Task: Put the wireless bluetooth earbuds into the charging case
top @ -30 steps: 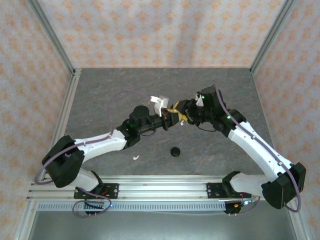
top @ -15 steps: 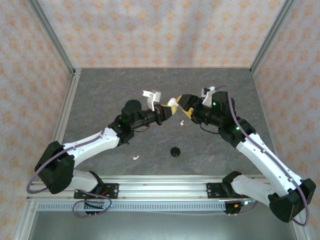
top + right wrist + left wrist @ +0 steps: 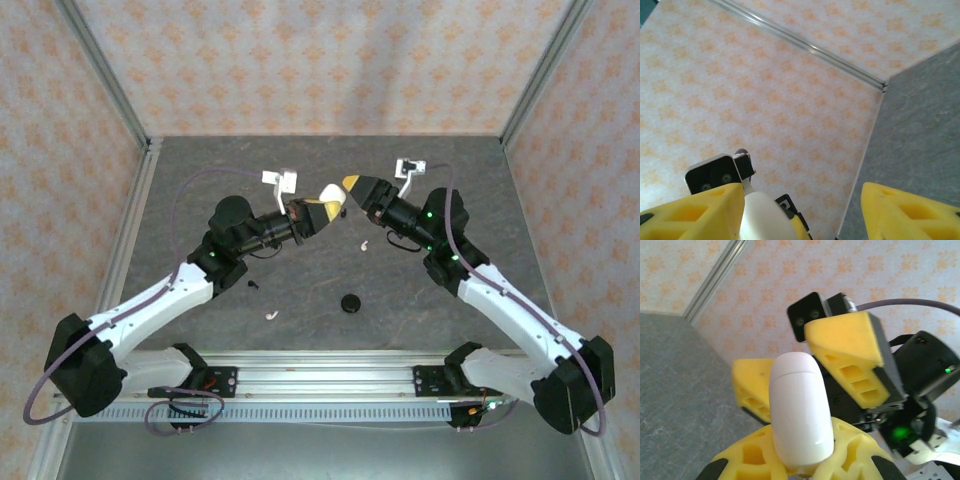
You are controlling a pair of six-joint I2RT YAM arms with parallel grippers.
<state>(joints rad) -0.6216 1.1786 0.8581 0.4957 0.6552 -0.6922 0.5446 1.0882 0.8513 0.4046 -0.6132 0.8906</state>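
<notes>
Top external: high behind the near edge, looking down over the whole table (image 3: 200,180). Left wrist: close-up, facing the wallpapered wall (image 3: 790,270). Right wrist: close-up, tilted up at the wall corner. Both wrist views share the charging case (image 3: 800,410).

Bright, even, diffuse light; shadows faint and soft-edged.

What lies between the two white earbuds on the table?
Bare tabletop in the top view, from the near earbud to the far earbud; the black round piece sits off that line.

Left fingers (image 3: 730,465) clamped, right fingers (image 3: 905,210) spread — facing
</notes>
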